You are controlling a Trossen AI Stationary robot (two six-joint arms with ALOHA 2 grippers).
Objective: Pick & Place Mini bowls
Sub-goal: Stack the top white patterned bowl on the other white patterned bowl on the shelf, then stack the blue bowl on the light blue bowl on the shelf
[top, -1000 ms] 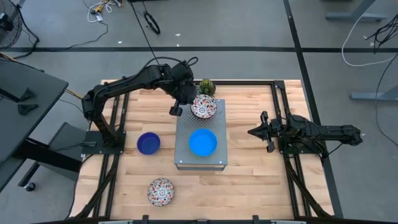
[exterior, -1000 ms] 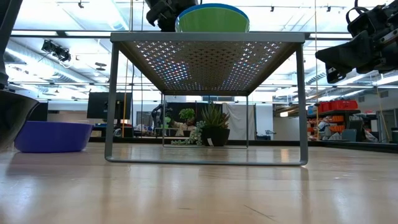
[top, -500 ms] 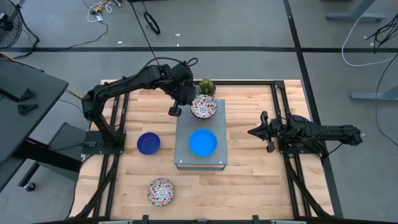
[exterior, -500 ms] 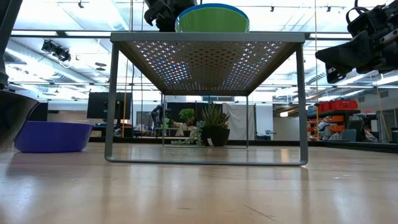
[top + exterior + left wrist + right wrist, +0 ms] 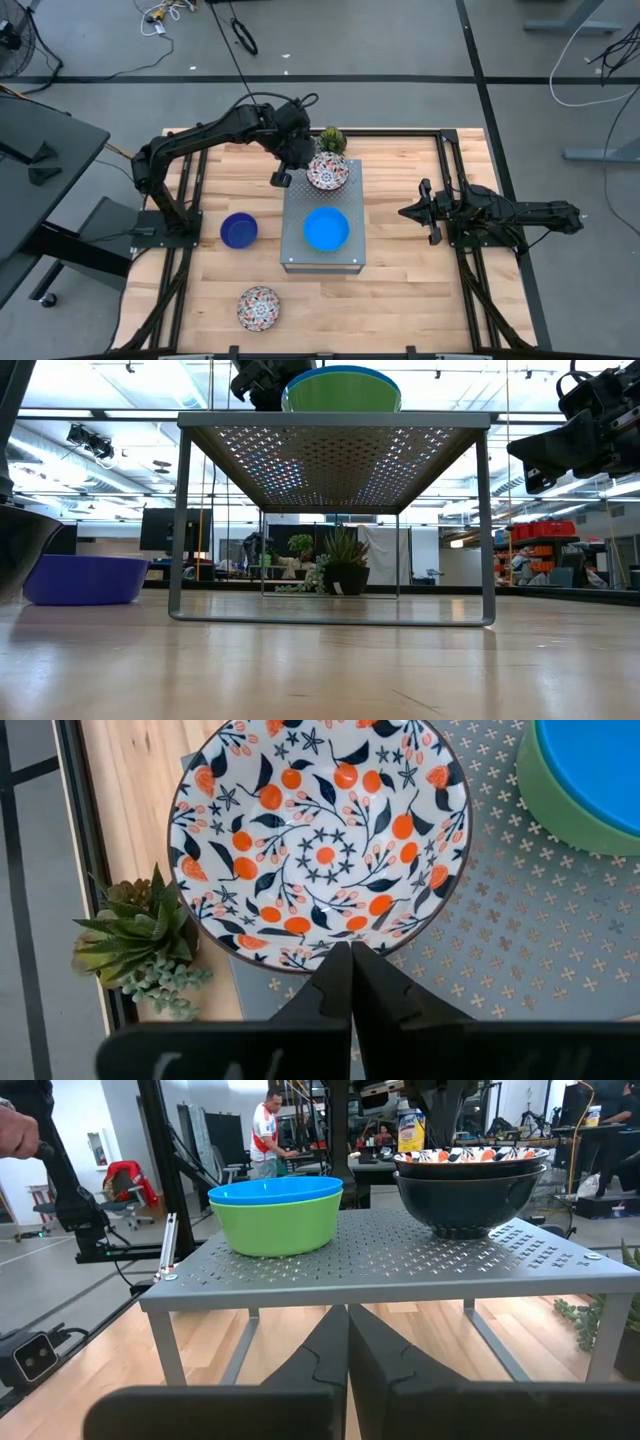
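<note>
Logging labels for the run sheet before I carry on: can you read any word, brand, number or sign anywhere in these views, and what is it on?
No text can be read in any view.
The floral bowl, the light blue bowl nested in the green bowl and the perforated metal stand carry patterns only, no lettering.
A white bottle in the room behind has a label too blurred to read.

Bright even overhead light, soft shadows, low view backlit — ceiling glare, tabletop foreground blurred
</note>
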